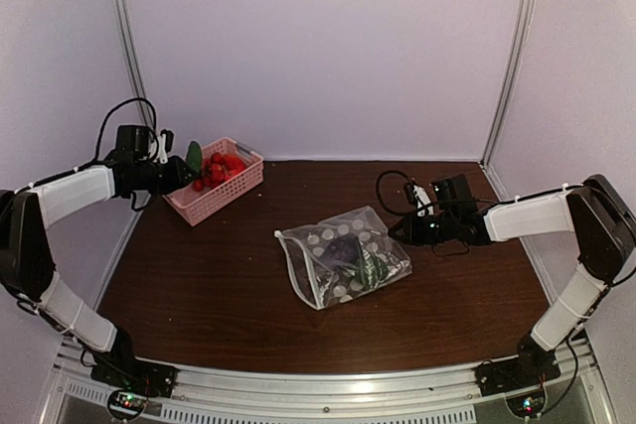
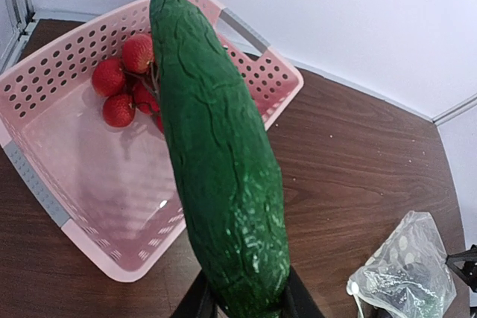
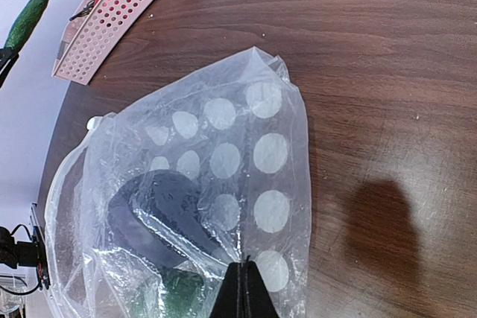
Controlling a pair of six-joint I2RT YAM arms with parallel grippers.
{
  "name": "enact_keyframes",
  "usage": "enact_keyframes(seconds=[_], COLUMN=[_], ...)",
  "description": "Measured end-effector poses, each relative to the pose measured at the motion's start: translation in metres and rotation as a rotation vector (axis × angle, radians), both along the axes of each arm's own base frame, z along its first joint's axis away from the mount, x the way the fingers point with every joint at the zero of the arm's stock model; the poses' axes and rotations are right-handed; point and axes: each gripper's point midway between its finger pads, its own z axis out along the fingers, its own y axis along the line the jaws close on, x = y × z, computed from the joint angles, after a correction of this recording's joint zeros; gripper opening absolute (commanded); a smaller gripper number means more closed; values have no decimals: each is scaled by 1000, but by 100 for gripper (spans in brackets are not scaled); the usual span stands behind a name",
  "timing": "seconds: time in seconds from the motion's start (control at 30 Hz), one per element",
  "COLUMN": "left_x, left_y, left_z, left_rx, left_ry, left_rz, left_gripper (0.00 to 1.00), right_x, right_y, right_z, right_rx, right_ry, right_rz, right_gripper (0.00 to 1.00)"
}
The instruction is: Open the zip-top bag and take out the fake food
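A dark brown wooden table (image 1: 199, 295) sits between plain white walls (image 1: 328, 47). The zip-top bag (image 1: 343, 255) lies near the middle of the table, a bit toward its right edge. Our right claw (image 3: 242, 292) is squeezed tight on a fold of the bag, on the side nearest the right edge. The bag spreads away from the claw's tips toward the table's middle.

Inside the bag we see a dark purple piece (image 3: 160, 214). Below it is something green (image 3: 179, 296), cut off by the picture's edge, so we cannot tell what it is. We cannot tell if the zip is open.

Our left claw (image 2: 246, 304) grips the bottom end of a long green toy cucumber (image 2: 216, 161), up by the pink basket (image 2: 45, 184) in the far left corner of the table. Red balls (image 2: 123, 83) lie in the basket, some hidden behind the cucumber. The left claw's fingers are mostly cut off
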Motion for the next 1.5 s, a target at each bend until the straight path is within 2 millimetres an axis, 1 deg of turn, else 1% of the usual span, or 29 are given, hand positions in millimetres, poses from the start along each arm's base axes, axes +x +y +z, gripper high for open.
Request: enact_keyframes(seconds=[0.1, 0.2, 0.37, 0.53, 0.67, 0.7, 0.77, 0.8, 0.83, 0.87, 0.93, 1.13, 1.2, 1.3, 1.37, 1.4, 1.43, 1.5], left_x=[11, 17, 20, 22, 24, 24, 25, 25, 25, 25, 26, 26, 26, 22, 15, 8, 2, -13], left_y=[7, 10, 10, 17, 28, 30, 33, 33, 34, 35, 36, 36, 35, 28, 20, 12, 5, -15], left_z=[-15, -32, -56, -60, -61, -62, -63, -64, -65, -66, -68, -65, -58, -39, -27, -23, -22, -23], left_rx=[-25, -41, -67, -78, -83, -82, -81, -80, -78, -75, -75, -74, -72, -69, -70, -70, -71, -70], left_ry=[44, 93, 162, 180, 189, 191, 193, 195, 197, 200, 209, 202, 183, 133, 94, 75, 70, 56], left_rz=[12, 26, 53, 102, 153, 164, 182, 188, 193, 194, 204, 201, 192, 160, 130, 106, 86, 29], left_gripper=[11, 13, 15, 17, 22, 25, 37, 45, 50, 53, 57, 59, 59, 59, 58, 58, 57, 55], right_x=[0, -1, -1, -1, -1, -1, -1, -1, -1, -1, -1, -1, -1, -1, 0, 0, 0, -1], right_y=[0, 0, -1, -1, -1, -1, -1, -1, -1, -1, -1, -1, -1, 0, 0, 1, 1, 1], right_z=[0, -1, -2, -2, -2, -2, -2, -2, -2, -2, -2, -2, -2, -1, 0, 0, 0, 0], right_rx=[1, 0, -1, -1, -1, -1, -1, -1, -1, -1, -1, 0, 1, 5, 6, 8, 9, 10], right_ry=[1, 3, 6, 6, 6, 6, 6, 6, 6, 6, 6, 5, 4, 0, -2, -3, -3, -2], right_rz=[-1, -1, -2, -2, -2, -2, -2, -2, -2, -2, -2, -2, -2, 0, 1, 2, 3, 5], right_gripper=[0, 0, 0, 0, 0, 0, 0, 0, 0, 0, 0, 0, 0, 0, 0, 0, 0, 0])
